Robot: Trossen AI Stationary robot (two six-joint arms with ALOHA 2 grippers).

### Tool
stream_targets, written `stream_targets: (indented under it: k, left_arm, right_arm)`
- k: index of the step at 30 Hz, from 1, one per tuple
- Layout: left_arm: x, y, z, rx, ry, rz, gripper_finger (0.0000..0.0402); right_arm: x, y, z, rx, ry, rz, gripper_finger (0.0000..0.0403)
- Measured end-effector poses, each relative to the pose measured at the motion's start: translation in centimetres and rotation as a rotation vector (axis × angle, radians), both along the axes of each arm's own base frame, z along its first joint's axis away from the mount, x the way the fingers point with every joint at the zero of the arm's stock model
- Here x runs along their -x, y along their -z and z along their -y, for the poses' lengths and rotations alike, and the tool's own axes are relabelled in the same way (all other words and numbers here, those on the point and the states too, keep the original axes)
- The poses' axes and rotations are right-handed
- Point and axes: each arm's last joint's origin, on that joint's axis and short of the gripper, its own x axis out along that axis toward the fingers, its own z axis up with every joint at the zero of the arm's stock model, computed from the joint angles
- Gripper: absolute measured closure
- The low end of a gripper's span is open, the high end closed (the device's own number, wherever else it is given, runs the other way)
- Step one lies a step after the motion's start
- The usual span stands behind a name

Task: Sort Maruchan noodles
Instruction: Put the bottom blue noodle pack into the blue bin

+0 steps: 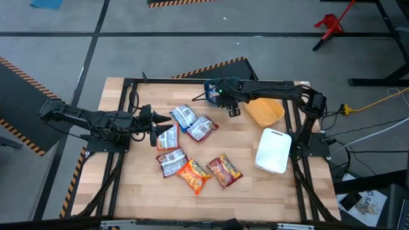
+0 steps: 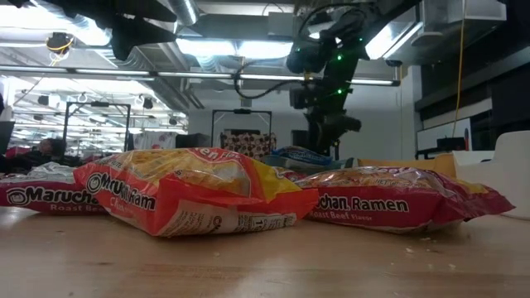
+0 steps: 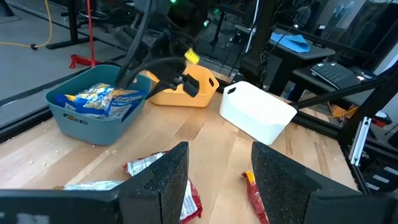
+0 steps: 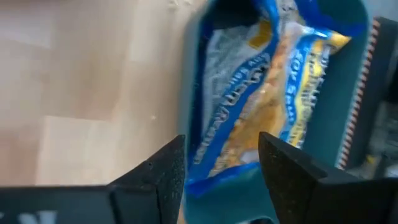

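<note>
Six Maruchan packets lie flat on the table: red-and-silver ones [image 1: 184, 116], [image 1: 201, 128] a blue-and-silver one, an orange one [image 1: 193, 175] and an orange-red one [image 1: 223, 169]. Blue-and-yellow packets [image 3: 102, 98] [image 4: 261, 93] lie inside the teal bin [image 3: 81, 121]. My left gripper [image 1: 155, 131] [image 3: 217, 180] is open, raised over the table just left of packet [image 1: 167, 138], touching nothing. My right gripper [image 1: 231, 110] [image 4: 221, 168] is open and empty, raised beside the teal bin [image 1: 209, 86], facing into it.
An orange bin [image 1: 264, 112] [image 3: 186, 93] and a white bin [image 1: 273, 151] [image 3: 258, 112] stand at the table's right side, near the right arm. Bare wood lies along the near edge [image 1: 211, 204]. In the low view the orange packet [image 2: 190, 199] and orange-red packet [image 2: 397, 203] fill the foreground.
</note>
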Motion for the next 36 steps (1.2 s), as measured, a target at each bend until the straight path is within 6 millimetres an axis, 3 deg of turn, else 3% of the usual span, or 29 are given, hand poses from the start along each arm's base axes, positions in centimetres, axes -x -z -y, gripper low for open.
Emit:
stream_targets:
  k: [11, 24, 32, 36]
  left_arm:
    - [0.0, 0.0, 0.0, -0.002, -0.005, -0.004, 0.0232]
    - [0.0, 0.1, -0.1, -0.001, -0.019, -0.013, 0.0232]
    - [0.0, 0.1, -0.1, 0.018, -0.023, -0.008, 0.0232]
    - [0.0, 0.1, -0.1, 0.019, -0.023, -0.007, 0.0232]
  right_arm:
    - [-0.5, 1.0, 2.7, 0.135, 0.099, 0.033, 0.0235]
    - [-0.6, 1.5, 2.9, 0.214, 0.065, -0.038, 0.0236]
    - [-0.5, -1.0, 0.4, 0.191, -0.017, 0.017, 0.0236]
    - [-0.1, -2.3, 0.4, 0.192, -0.005, 0.056, 0.0236]
